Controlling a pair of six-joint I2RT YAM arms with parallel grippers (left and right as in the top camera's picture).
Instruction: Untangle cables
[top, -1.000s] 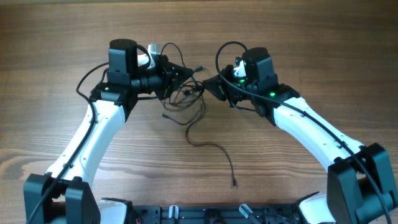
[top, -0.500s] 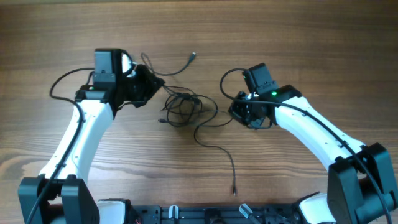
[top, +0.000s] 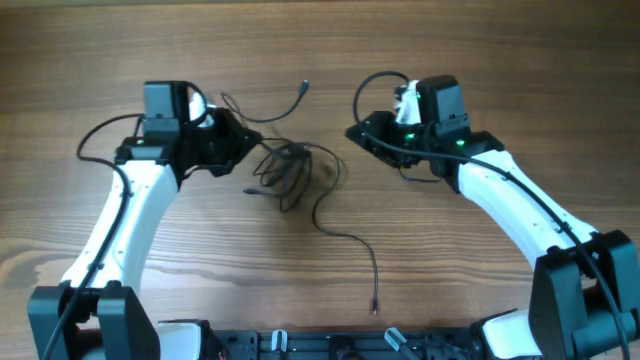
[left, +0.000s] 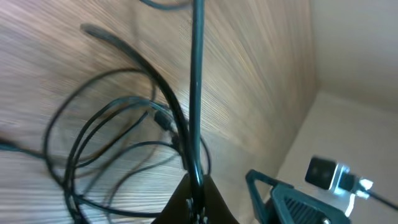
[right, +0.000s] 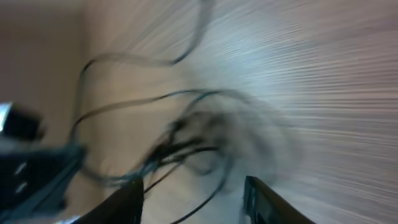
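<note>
1. Two black two-finger grippers: left gripper (top: 252, 141), right gripper (top: 354, 132).
2. One tangled bundle of thin black flexible cables (top: 288, 170), just beside the left gripper; its separate strands cannot be counted.
3. Three small black plug ends (top: 304, 87) visible.
4. One brown wooden table (top: 500, 40).

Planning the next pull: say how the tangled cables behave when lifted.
Probably floppy: the cables lie in loose curls. Likely light, being far thinner than the left gripper pinching one. Loops overlap, so lifting one strand may drag the bundle.
</note>
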